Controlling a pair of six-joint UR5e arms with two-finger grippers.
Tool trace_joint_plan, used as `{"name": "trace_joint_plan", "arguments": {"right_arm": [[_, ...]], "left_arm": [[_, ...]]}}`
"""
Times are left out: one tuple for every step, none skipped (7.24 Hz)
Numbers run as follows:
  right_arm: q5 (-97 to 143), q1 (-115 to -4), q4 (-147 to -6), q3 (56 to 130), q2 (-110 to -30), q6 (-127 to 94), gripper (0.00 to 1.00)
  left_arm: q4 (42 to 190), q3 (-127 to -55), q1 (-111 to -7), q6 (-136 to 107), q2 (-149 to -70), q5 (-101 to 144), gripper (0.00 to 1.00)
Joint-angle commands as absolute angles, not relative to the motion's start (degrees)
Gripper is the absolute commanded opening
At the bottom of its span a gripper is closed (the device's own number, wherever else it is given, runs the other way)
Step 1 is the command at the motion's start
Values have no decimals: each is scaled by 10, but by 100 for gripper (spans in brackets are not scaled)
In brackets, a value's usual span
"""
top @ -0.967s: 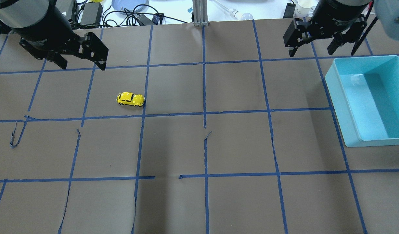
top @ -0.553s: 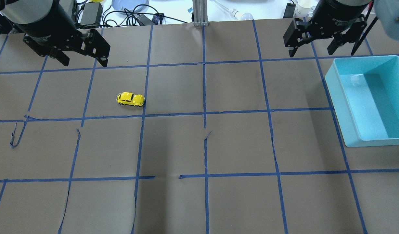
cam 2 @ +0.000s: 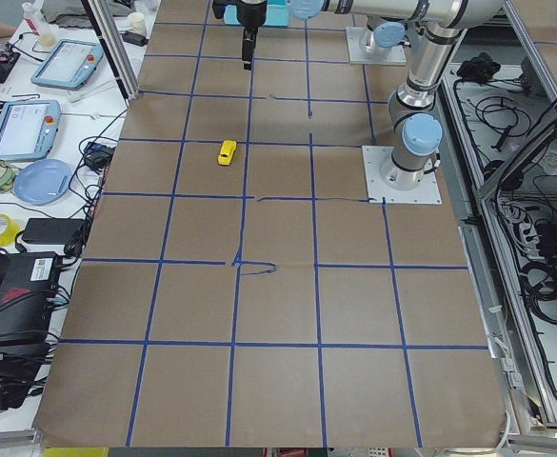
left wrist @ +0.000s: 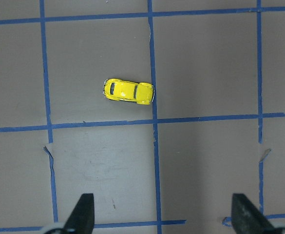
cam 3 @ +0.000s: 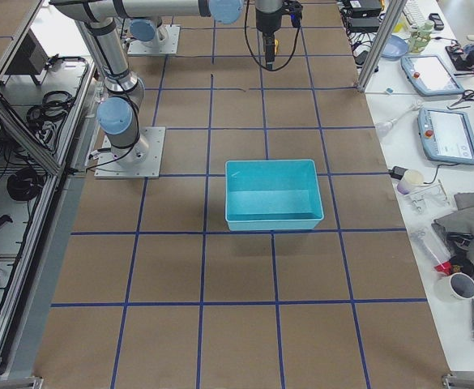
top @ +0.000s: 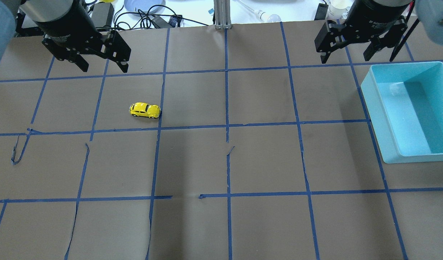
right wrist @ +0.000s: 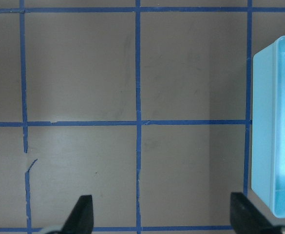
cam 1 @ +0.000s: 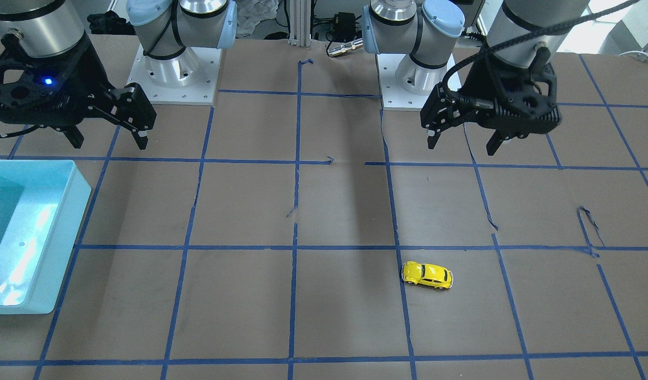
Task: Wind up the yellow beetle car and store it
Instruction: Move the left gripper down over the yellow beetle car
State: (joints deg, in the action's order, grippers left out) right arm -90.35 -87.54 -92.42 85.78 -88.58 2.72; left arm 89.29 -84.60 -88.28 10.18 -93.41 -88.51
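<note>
Rightward shift since 1 s ago: left hand (top: 105, 68) hovers wide open, empty, above the table (top: 264, 162). Unmoved, yellow beetle car (top: 145, 110) sits against a tape line (top: 161, 90), well apart. Also open and empty: right hand (top: 346, 59).

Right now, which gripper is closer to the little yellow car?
Left. The left gripper hangs raised near the yellow beetle car; the right gripper is far off, by the blue bin.
</note>
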Motion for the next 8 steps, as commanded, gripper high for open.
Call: {"name": "trace_joint_plan", "arguments": {"right_arm": [[-904, -875, -924, 859, -886, 27, 100], [-904, -875, -924, 858, -886, 27, 100], [-904, -875, -924, 859, -886, 27, 100], [-904, -875, -924, 859, -886, 27, 100], [-904, -875, -924, 859, -886, 27, 100], [-904, -875, -924, 859, -885, 27, 100], [-904, -875, -924, 859, -886, 27, 100], [-904, -875, -924, 859, -885, 27, 100]], "left_arm": [[865, -854, -882, 244, -989, -880, 100], [845, -859, -882, 327, -1020, -884, 100], [826, -859, -882, 363, -1041, -885, 100], [824, -859, -882, 427, -1054, -886, 100], [819, -858, -881, 460, -1061, -888, 100], [803, -860, -878, 521, -1071, -902, 100], [787, -864, -877, 592, -1085, -903, 100], [748, -893, -877, 613, -1094, -903, 100]]}}
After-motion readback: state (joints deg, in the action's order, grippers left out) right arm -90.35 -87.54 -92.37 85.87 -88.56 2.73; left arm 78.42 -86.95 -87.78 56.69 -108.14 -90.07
